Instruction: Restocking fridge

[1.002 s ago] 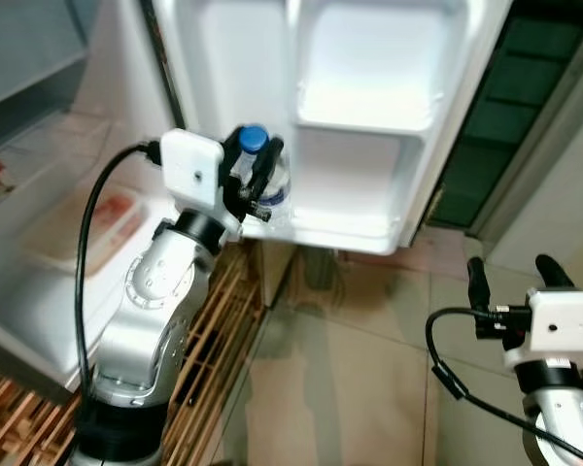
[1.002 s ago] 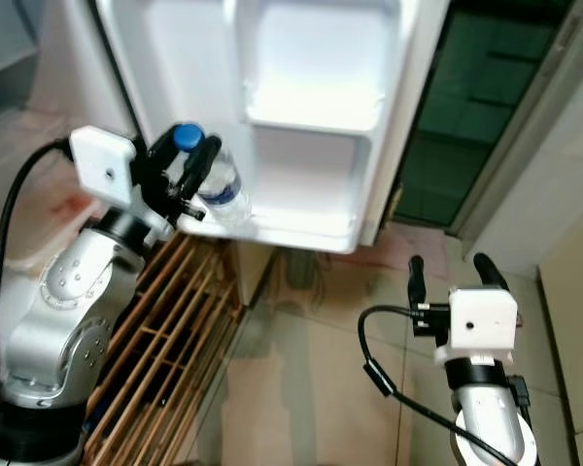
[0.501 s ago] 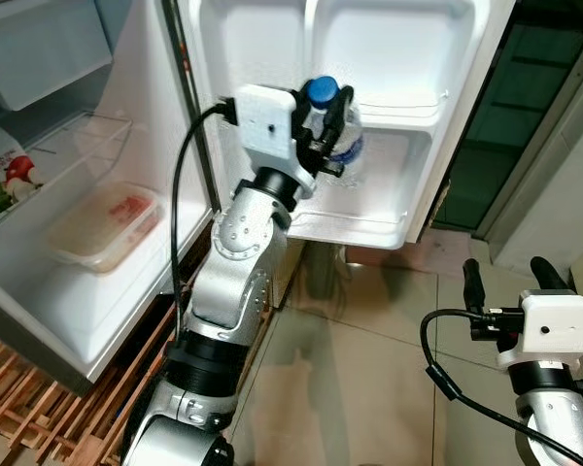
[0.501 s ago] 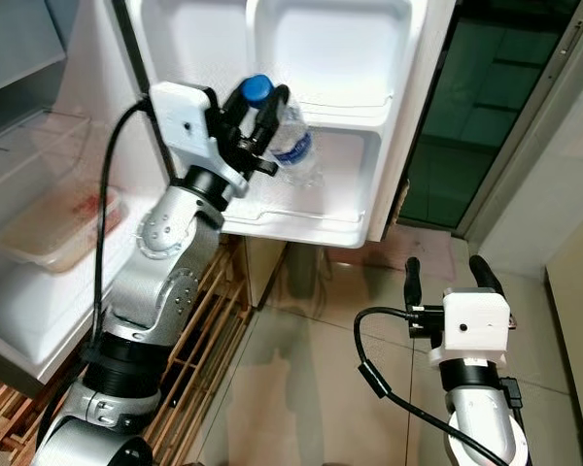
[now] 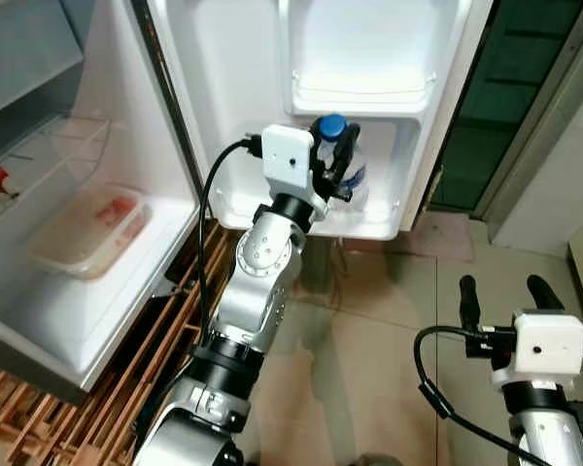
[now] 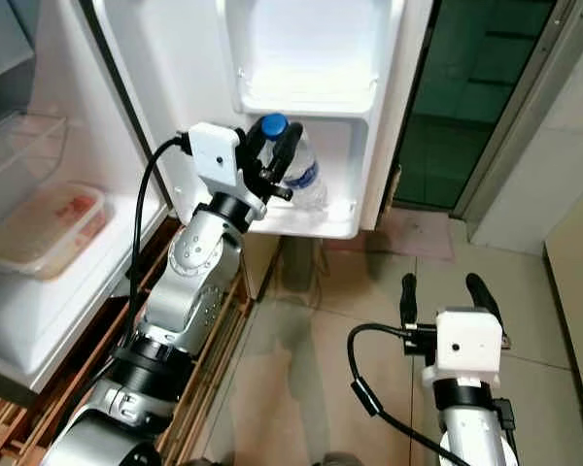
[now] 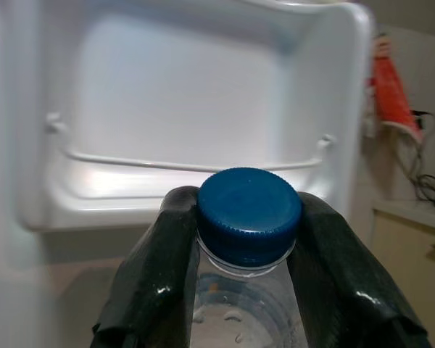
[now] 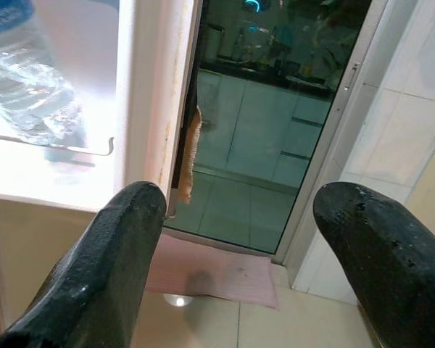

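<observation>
An open fridge (image 5: 126, 320) stands with its door (image 5: 223, 78) swung wide, the white door shelves lit from within. On a shelf of the main compartment a lidded plastic food box (image 5: 85, 231) rests, holding something pale and reddish. In the door, an upper shelf (image 5: 361, 95) with a thin rail sits above the bottom door shelf (image 5: 374, 218), the likely place for the load.

The robot's left arm reaches up to that door, and its left pincer (image 5: 338, 167) is clamped on a clear water bottle (image 6: 309, 180) just under its blue cap (image 7: 248, 214). The left wrist view shows a black finger (image 7: 163, 268) pressed to each side of the neck. The bottle hangs low in front of the bottom door shelf; whether its base already touches the shelf cannot be told.

The right pincer (image 6: 446, 291) waits over the tiled floor (image 5: 369, 369), well apart from the fridge, its fingers spread and holding nothing.

The bottle looks full, so it is probably fairly heavy for its size. Its thin plastic wall would likely dent and slip under a squeeze, while the neck ring under the cap is stiff and gives the fingers a ledge. That makes the present hold at the neck the sound one.
</observation>
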### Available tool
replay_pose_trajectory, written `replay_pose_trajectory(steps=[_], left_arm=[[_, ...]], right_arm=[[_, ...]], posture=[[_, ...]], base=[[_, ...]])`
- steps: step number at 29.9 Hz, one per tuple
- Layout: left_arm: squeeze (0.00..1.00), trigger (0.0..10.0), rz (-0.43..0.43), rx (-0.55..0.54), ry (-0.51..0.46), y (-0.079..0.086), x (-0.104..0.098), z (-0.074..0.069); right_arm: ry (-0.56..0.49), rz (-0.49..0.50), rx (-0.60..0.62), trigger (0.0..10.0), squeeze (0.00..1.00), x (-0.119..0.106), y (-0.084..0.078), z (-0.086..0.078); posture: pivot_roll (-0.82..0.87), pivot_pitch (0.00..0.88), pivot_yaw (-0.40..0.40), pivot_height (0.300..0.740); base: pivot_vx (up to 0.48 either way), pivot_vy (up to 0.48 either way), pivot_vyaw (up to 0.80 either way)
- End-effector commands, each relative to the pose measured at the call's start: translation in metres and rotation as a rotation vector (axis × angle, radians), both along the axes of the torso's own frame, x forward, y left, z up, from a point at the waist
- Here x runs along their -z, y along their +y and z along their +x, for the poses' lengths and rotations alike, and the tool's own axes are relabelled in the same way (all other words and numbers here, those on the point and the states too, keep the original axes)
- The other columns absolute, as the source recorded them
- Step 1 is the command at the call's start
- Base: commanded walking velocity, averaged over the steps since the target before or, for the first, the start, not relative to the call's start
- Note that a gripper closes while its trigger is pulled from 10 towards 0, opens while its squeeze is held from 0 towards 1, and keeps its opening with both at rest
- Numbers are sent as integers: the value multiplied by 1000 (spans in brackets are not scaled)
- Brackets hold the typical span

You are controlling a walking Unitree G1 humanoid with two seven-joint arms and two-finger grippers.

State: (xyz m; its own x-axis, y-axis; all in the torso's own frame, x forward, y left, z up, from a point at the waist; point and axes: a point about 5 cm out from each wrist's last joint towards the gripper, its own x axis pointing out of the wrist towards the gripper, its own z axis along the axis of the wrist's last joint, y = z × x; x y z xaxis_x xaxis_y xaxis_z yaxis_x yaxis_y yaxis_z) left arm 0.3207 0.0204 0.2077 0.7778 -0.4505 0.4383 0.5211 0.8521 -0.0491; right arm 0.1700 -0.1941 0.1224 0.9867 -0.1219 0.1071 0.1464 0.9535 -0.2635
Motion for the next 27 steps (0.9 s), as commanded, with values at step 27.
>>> replay_pose_trajectory(steps=[27], left_arm=[[0, 10000, -138, -10, -293, -40, -66, 3]], right_arm=[[-1, -14, 22, 10000, 0, 15, 3, -13]], posture=[[-379, 69, 94, 732]], base=[[0, 0, 0]])
